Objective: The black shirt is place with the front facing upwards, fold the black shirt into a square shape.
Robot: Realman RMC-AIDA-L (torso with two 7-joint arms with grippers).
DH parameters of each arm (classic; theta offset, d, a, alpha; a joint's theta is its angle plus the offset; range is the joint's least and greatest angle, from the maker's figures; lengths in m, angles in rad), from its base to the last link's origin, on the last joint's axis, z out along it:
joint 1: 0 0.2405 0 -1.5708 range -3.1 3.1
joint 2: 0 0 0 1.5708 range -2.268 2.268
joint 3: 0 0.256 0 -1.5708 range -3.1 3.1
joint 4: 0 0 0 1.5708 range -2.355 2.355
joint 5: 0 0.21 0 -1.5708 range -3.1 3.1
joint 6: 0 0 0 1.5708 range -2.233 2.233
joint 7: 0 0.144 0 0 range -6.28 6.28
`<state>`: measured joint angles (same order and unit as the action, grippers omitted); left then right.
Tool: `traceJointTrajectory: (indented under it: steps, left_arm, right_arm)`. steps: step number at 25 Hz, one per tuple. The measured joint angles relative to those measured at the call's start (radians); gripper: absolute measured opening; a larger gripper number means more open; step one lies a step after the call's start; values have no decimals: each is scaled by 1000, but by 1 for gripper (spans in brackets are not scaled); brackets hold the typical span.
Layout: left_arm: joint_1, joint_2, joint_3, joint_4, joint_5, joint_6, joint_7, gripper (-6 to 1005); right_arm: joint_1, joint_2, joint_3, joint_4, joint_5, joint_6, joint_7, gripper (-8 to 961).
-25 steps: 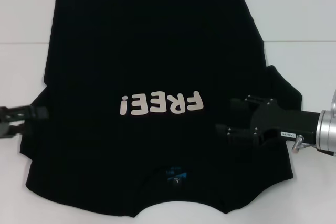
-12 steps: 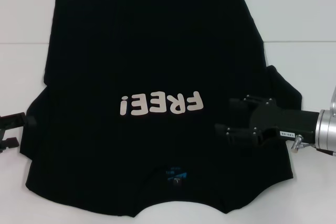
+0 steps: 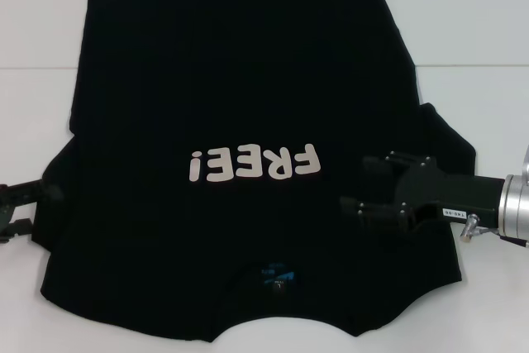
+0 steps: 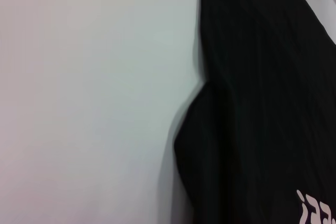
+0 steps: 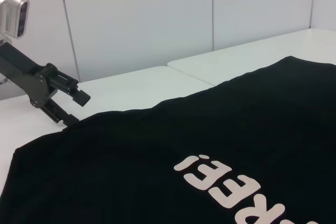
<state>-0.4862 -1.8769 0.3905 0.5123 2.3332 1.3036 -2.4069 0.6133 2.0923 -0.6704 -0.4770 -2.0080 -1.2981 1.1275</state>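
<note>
The black shirt (image 3: 240, 80) lies flat on the white table, front up, with the cream "FREE!" letters (image 3: 253, 163) on the chest and the blue neck label (image 3: 277, 274) near the front edge. My right gripper (image 3: 357, 181) is open over the shirt's right side, just right of the letters. My left gripper (image 3: 37, 207) is open at the shirt's left sleeve edge, low over the table; it also shows in the right wrist view (image 5: 76, 109). The shirt also shows in the left wrist view (image 4: 257, 103) and in the right wrist view (image 5: 210, 150).
The white table (image 3: 479, 31) shows bare on both sides of the shirt and at the back. A seam between table panels (image 3: 471, 66) runs across behind the right sleeve. White wall panels (image 5: 157, 19) stand behind the table.
My left gripper has drawn back to the left and come down lower, still at the sleeve edge. My right gripper has stayed almost still over the shirt.
</note>
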Motion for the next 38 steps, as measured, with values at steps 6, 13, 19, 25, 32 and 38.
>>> traceJointTrajectory:
  steps: [6, 13, 19, 25, 32, 38]
  left_arm:
    - [-1, -10, 4, 0, 0, -7, 10, 920]
    - [-11, -10, 3, -17, -6, 4, 12, 917]
    - [-23, -9, 4, -23, -2, -3, 25, 914]
    - [-26, -9, 33, -14, 0, -13, 29, 820]
    - [-27, -9, 42, -12, 0, -26, 22, 614]
    - [-31, -7, 53, -12, 0, -31, 19, 405]
  right_arm:
    - [-1, 0, -1, 0, 0, -2, 0, 864]
    - [-3, 2, -1, 0, 0, -4, 1, 865]
    - [-3, 2, -1, 0, 0, -11, 1, 864]
    - [-4, 0, -1, 0, 0, -16, 7, 865]
    - [-4, 0, -1, 0, 0, -20, 8, 864]
    - [-4, 0, -1, 0, 0, -26, 8, 865]
